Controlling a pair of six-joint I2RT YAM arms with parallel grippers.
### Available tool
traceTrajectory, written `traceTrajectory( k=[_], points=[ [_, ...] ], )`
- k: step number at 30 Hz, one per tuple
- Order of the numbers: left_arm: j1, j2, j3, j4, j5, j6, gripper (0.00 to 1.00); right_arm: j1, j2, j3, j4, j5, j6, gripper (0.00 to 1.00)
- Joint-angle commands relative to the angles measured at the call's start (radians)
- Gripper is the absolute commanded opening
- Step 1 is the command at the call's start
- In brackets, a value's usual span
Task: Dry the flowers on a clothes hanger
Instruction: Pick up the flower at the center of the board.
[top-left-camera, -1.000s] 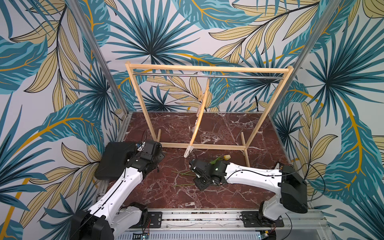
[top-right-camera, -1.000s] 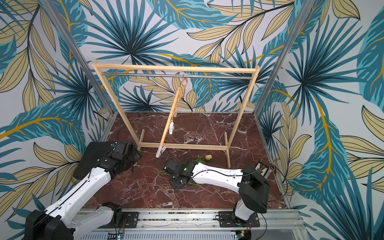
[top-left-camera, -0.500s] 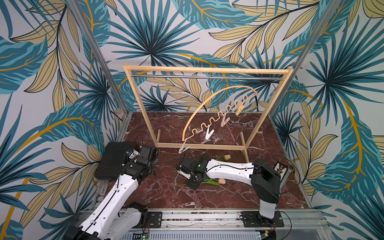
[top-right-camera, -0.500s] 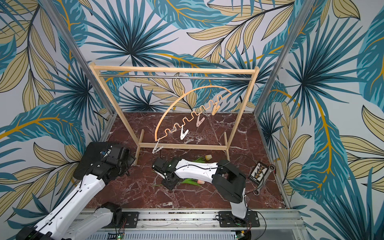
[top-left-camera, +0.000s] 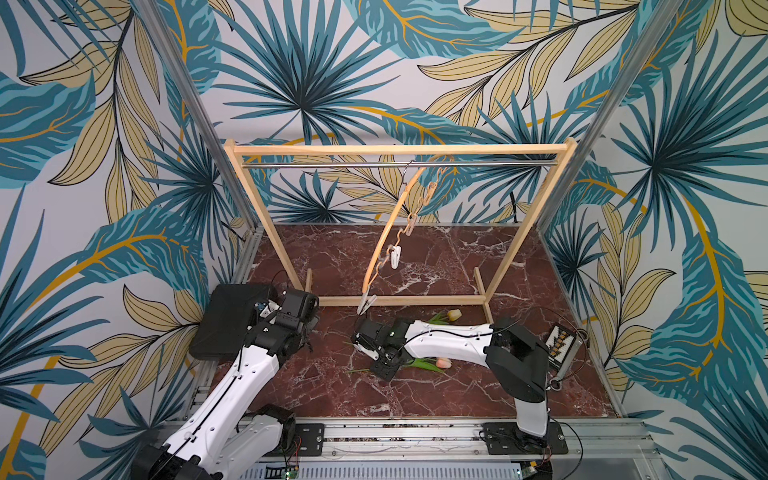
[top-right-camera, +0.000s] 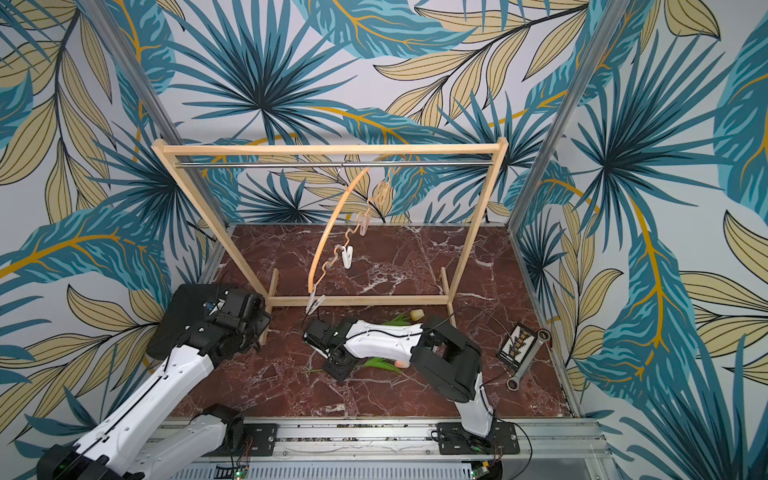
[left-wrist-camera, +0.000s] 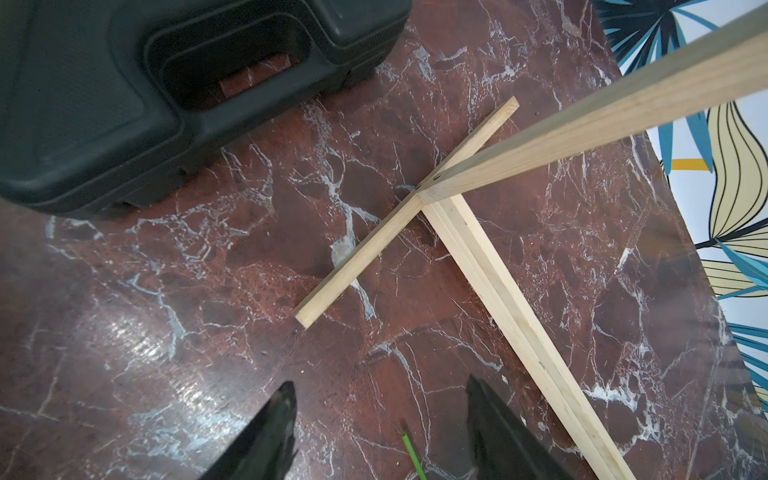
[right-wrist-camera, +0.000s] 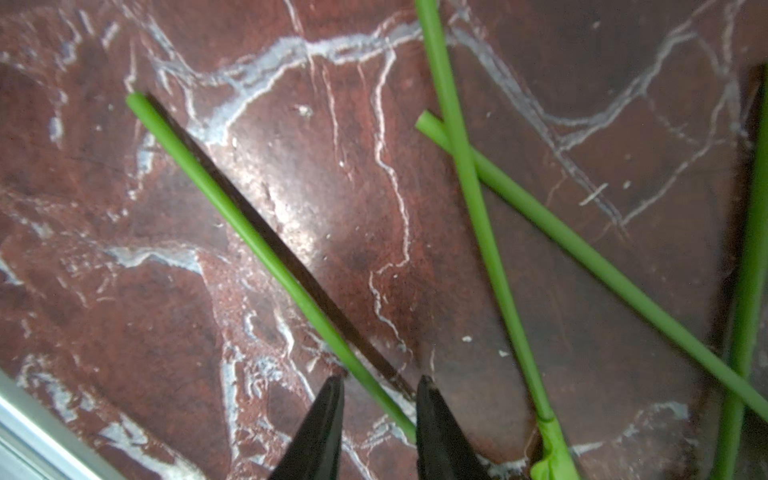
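The jaws of the right gripper, set narrow with gaps showing, straddle a long green tulip stem on red marble; it slants through them, cut end ahead of the fingertips. The left gripper gapes wide. The light arched wooden hanger hangs nearby.

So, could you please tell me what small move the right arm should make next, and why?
Probably close the right claw on the green stem: the stem runs between the claw's tips, which stand apart without pinching it.
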Motion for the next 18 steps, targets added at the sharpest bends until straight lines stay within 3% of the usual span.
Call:
traceTrajectory(
  k=[1, 12, 18],
  points=[
    [-0.002, 0.021, -0.023, 0.047, -0.037, 0.064, 0.66, 0.004, 0.049, -0.018, -0.025, 0.033, -0.005, 0.33],
    [0.019, 0.054, 0.001, 0.140, -0.085, 0.184, 0.64, -0.017, 0.100, -0.024, 0.010, 0.088, 0.012, 0.32],
    [0.075, 0.153, 0.082, 0.243, -0.017, 0.339, 0.62, -0.039, 0.106, -0.037, 0.025, 0.089, 0.026, 0.21]
  ],
)
